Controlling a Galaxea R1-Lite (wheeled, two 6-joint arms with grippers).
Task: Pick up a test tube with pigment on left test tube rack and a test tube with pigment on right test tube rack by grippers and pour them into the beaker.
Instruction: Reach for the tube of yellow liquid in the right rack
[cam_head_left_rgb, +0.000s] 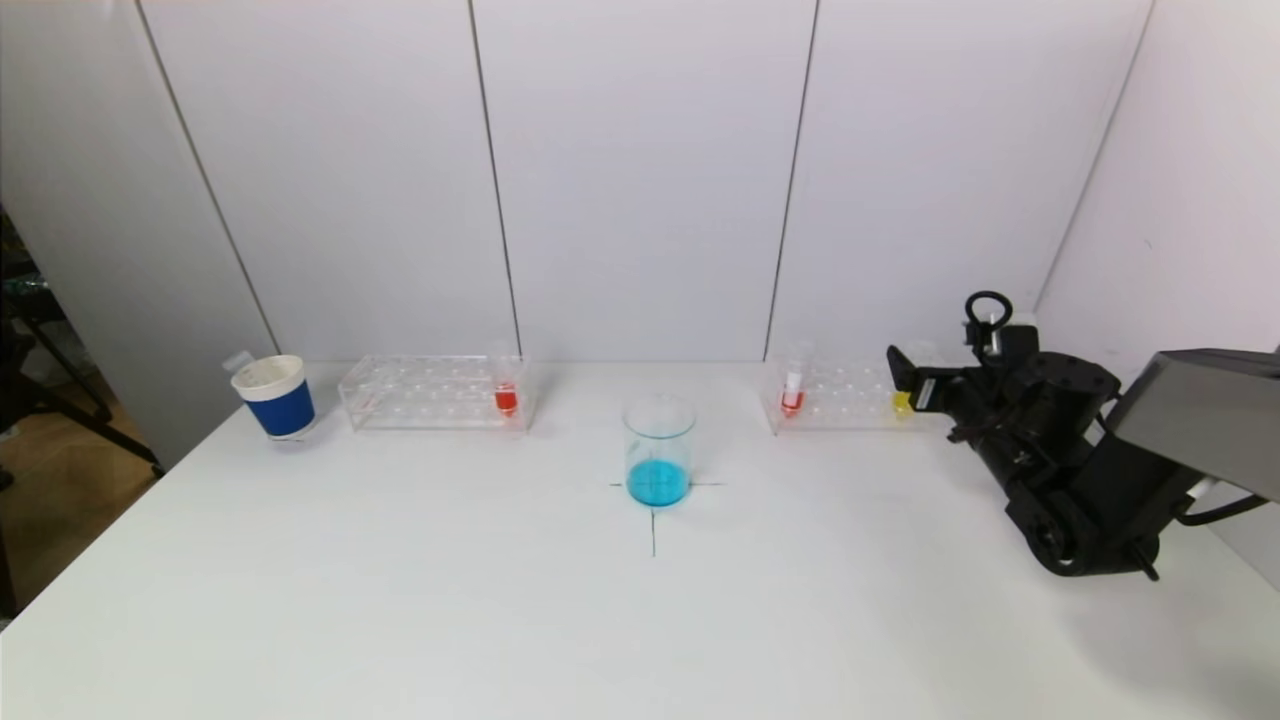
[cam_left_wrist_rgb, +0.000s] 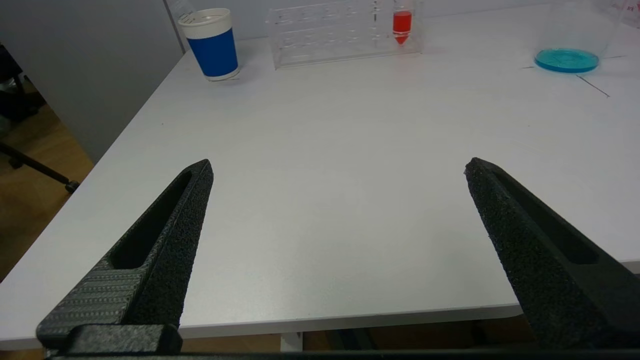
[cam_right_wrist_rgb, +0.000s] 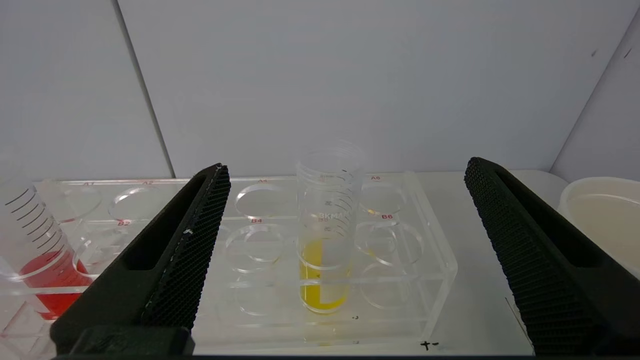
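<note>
Pincer (cam_right_wrist_rgb: 345, 240) (textured black) open, facing clear tube (cam_right_wrist_rgb: 327, 225)

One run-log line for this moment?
right pincer: open, facing yellow tube in right rack | left pincer: open, over table | beaker: blue liquid
</note>
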